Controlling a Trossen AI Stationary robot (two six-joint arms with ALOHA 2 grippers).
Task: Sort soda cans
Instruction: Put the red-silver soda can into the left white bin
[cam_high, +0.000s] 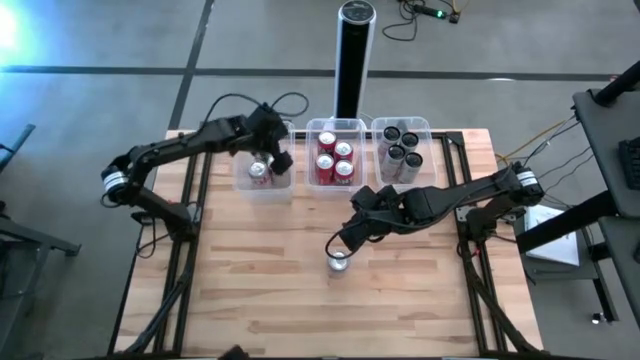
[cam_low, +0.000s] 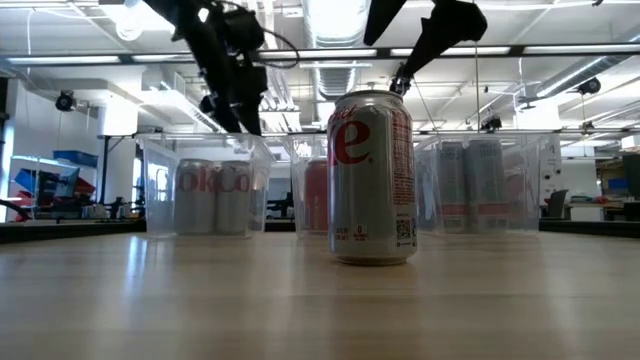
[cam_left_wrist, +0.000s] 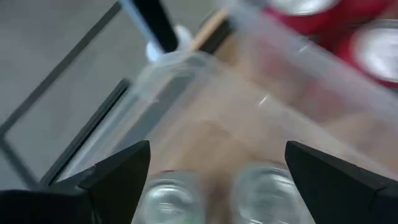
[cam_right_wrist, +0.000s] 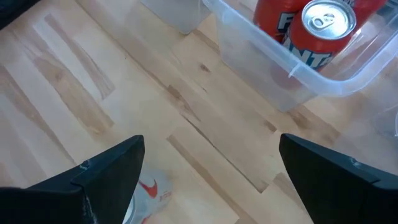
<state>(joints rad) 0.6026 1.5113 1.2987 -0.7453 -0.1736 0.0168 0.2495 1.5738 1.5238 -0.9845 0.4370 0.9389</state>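
A silver soda can stands upright on its base on the wooden table, large in the low view. My right gripper hovers open just above and beside the can; its wrist view shows the can by one finger. My left gripper is open over the left clear bin, above two silver cans standing inside; its own view is. Red cans fill the middle bin, black cans the right bin.
The three clear bins stand in a row at the table's far edge. A tall black-and-silver cylinder post rises behind the middle bin. Bare wood stretches across the near half of the table. Black frame rails run along both table sides.
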